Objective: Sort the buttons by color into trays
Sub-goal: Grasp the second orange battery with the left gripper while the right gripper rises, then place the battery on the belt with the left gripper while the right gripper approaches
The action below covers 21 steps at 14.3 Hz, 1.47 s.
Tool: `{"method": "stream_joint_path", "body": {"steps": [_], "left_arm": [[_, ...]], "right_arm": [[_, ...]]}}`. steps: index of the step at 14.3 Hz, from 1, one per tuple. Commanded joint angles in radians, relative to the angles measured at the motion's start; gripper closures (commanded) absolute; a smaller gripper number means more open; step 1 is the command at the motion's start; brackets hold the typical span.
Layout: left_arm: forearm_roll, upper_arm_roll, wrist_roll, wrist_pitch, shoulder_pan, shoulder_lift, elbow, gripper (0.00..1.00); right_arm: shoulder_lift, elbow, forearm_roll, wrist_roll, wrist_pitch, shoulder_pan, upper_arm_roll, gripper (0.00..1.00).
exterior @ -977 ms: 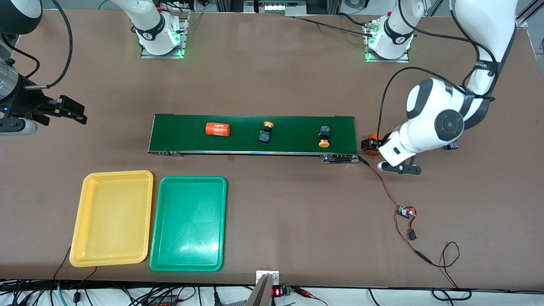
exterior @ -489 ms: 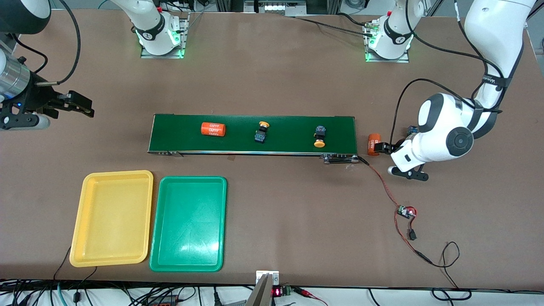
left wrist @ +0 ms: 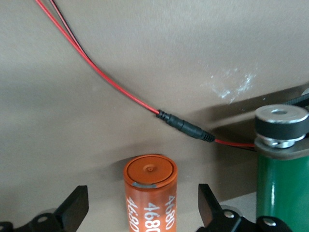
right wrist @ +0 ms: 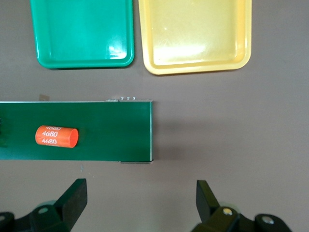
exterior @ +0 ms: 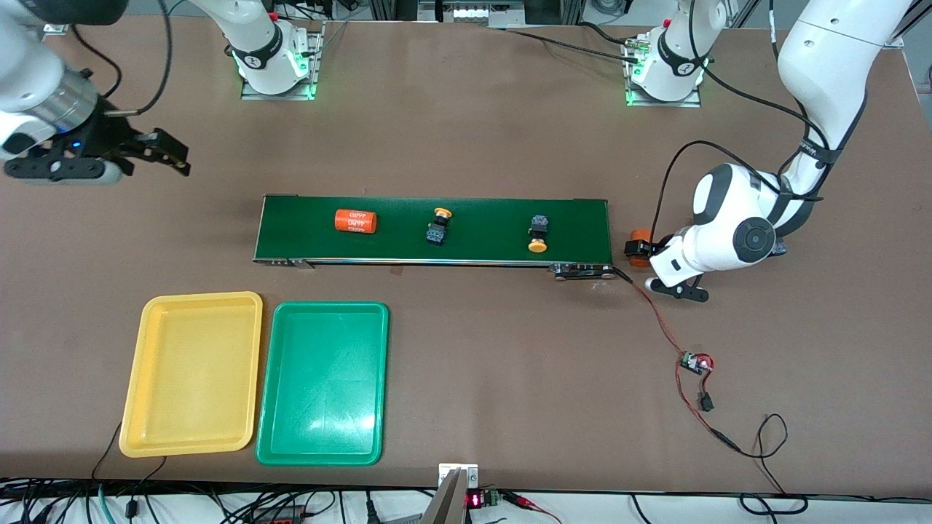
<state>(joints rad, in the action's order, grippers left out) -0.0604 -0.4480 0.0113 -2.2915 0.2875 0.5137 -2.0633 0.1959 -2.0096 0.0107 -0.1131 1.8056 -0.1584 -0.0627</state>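
Note:
Two yellow-orange buttons lie on the dark-green conveyor belt [exterior: 495, 218]: one [exterior: 438, 225] mid-belt, one [exterior: 537, 236] closer to the left arm's end. No green button shows. The yellow tray [exterior: 191, 373] and the green tray [exterior: 322, 383] lie side by side, nearer the camera than the belt; both also show in the right wrist view, yellow tray [right wrist: 195, 31] and green tray [right wrist: 84, 31]. My right gripper [exterior: 171, 154] is open and empty over bare table off the belt's end [right wrist: 111, 130]. My left gripper [exterior: 639, 249] is open, its fingers either side of an orange cylinder [left wrist: 150, 193] on the table.
A second orange cylinder [exterior: 356, 220] lies on the belt toward the right arm's end. A red cable [exterior: 655, 313] runs from the belt's roller [left wrist: 281, 125] to a small circuit board [exterior: 695, 362]. A small blue-black part [exterior: 778, 249] shows beside the left arm.
The belt's cylinder and both buttons have drifted toward the right arm's end. My right gripper has moved in toward the belt. My left gripper swung away and back to the cylinder.

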Motion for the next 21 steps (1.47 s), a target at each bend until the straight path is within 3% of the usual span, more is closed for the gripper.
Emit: {"method": "stream_joint_path", "body": {"steps": [1,3,4,5,7,9,13,17,21], "left_arm": [[-0.016,-0.006,0.008,-0.013,0.009,0.006,-0.015,0.00],[-0.016,-0.006,0.012,-0.013,0.018,0.011,-0.018,0.00],[-0.018,-0.006,0.006,-0.013,0.018,0.009,-0.018,0.11],[-0.018,-0.006,0.004,-0.011,0.019,0.008,-0.018,0.29],[-0.018,-0.008,-0.002,0.000,0.019,-0.003,-0.020,0.77],[-0.018,-0.008,-0.019,-0.002,0.021,-0.017,-0.018,0.98],[-0.087,-0.008,-0.215,0.000,0.021,-0.052,0.034,1.00],[-0.093,-0.024,-0.566,0.047,0.001,-0.092,0.063,1.00],[-0.091,-0.060,-0.732,0.069,-0.108,-0.158,0.039,1.00]], "right_arm": [[0.135,-0.176,-0.005,-0.062,0.093,-0.006,0.018,0.00],[0.145,-0.193,-0.005,-0.130,0.093,-0.006,0.036,0.00],[0.146,-0.193,-0.006,-0.154,0.090,-0.006,0.059,0.00],[0.146,-0.195,-0.005,-0.166,0.087,-0.006,0.084,0.00],[0.135,-0.196,-0.005,-0.175,0.092,-0.006,0.121,0.00],[0.125,-0.187,-0.005,-0.175,0.097,-0.004,0.129,0.00],[0.120,-0.185,-0.005,-0.174,0.110,-0.003,0.129,0.00],[0.111,-0.184,-0.005,-0.169,0.126,-0.012,0.129,0.00],[0.069,-0.146,-0.008,-0.158,0.115,-0.012,0.129,0.00]]}}
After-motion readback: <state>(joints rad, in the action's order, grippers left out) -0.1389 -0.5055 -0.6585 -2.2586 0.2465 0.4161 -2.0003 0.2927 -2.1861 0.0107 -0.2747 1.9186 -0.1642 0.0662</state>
